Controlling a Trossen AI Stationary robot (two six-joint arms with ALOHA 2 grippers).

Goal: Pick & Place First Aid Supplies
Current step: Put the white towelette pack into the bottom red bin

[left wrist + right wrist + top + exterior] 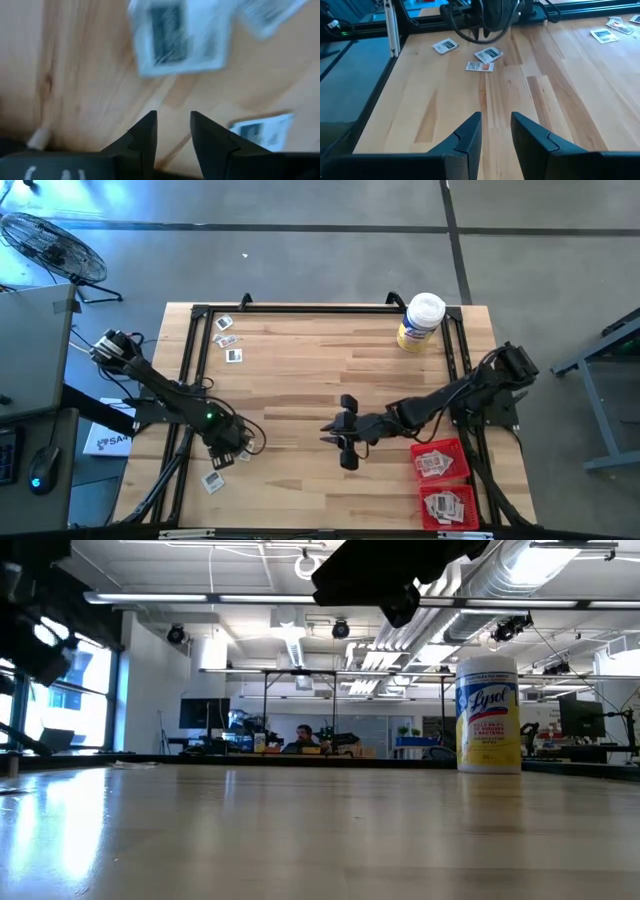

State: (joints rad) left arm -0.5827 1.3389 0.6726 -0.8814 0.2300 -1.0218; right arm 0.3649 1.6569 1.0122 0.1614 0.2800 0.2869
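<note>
Your left gripper (172, 131), jaws narrowly parted and empty, hangs over small flat white-grey packets (176, 36) on the wooden counter (320, 370), poised to pick; right gripper (496, 131) likewise waits empty.

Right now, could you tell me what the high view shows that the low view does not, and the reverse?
Only the high view shows the packets beside the left gripper and two red trays holding packets beside the right arm. It also shows the right gripper, empty, at the table's middle.

Only the low view shows the room behind, with a person seated at a distant desk, and the jar's printed label.

Both show the wooden table, packets on its far left, and the white-lidded jar.
</note>
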